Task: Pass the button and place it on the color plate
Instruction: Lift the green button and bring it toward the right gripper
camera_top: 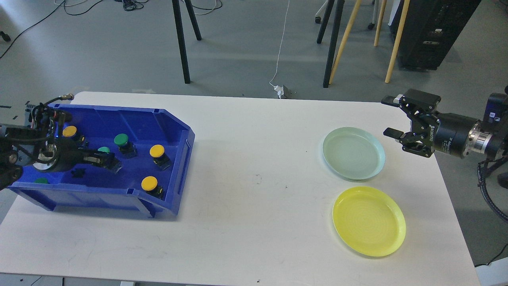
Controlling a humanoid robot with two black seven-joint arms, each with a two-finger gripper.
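A blue bin (174,198) stands at the table's left and holds several push buttons: a green one (121,140), yellow ones (156,151) (149,183) (70,131), and a green one (41,180) mostly hidden by my arm. My left gripper (108,162) is inside the bin and appears shut on a green button (104,149), holding it just above the bin floor. My right gripper (391,116) is open and empty, hovering by the right edge of the pale green plate (353,153). The yellow plate (369,220) lies in front of it, empty.
The white table (254,222) spans the view between the bin and the plates. Chair and stand legs (180,43) and a black cabinet (428,31) stand on the floor behind the table. A cable hangs by my right arm (488,194).
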